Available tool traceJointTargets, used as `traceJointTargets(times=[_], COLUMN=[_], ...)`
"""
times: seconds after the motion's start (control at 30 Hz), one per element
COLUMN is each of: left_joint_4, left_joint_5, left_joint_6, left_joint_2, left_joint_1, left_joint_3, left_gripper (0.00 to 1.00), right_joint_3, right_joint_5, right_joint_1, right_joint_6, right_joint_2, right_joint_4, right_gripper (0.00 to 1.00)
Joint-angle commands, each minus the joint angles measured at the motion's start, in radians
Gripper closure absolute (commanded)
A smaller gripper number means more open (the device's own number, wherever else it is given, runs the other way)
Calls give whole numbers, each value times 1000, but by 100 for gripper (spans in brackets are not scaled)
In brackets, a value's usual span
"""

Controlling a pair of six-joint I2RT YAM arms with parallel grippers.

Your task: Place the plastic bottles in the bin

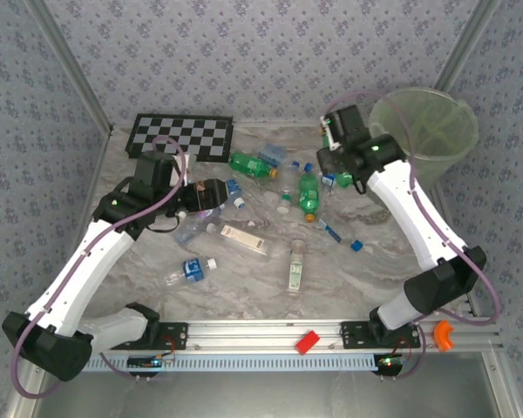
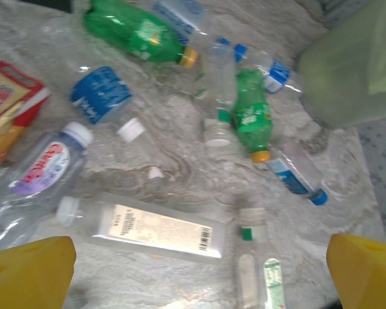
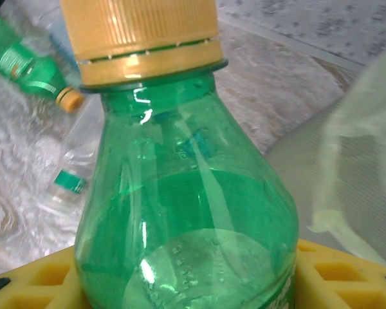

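Note:
Several plastic bottles lie scattered on the marble table: a green one [image 1: 253, 164], a second green one [image 1: 309, 196], a clear flat one with a white label [image 1: 244, 237] [image 2: 154, 228] and one with a blue label [image 1: 192, 270]. My right gripper [image 1: 338, 174] [image 3: 186, 283] is shut on a green bottle with an orange cap [image 3: 180, 193], held just left of the bin [image 1: 423, 131] [image 3: 360, 161]. Over the left part of the pile hovers my left gripper [image 1: 211, 193] [image 2: 196, 277], open and holding nothing, with the white-label bottle below it.
A black-and-white chequered board [image 1: 181, 135] leans at the back left. A red block [image 1: 308, 341] and an orange piece [image 1: 443, 334] sit on the front rail. A red and yellow packet [image 2: 6, 103] lies left of the bottles. Patterned walls enclose the table.

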Motion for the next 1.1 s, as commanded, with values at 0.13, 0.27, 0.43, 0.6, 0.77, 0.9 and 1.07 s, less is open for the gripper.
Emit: traceJointTargets(times=[0.13,0.27,0.43,0.6,0.77,0.9,1.07], left_joint_4=[77,68,60,57,43,43,37], left_joint_5=[86,87,84,84,81,71,57], left_joint_6=[40,51,53,51,56,61,60], left_joint_2=[18,26,26,23,20,7,0], left_joint_1=[-59,-63,-68,-76,-82,-84,-83], left_joint_3=[93,107,106,100,99,90,88], left_gripper=[0,0,0,0,0,0,0], right_joint_3=[141,196,243,291,381,460,511], right_joint_5=[-68,-74,-120,-196,-198,-224,-238], right_joint_1=[-194,-294,-438,-562,-608,-629,-633], right_joint_6=[151,193,234,289,285,284,286], right_joint_2=[-54,-55,-49,-16,60,138,216], right_joint_4=[-77,-84,-60,-30,-46,-79,-99], right_gripper=[43,43,44,45,45,45,45])
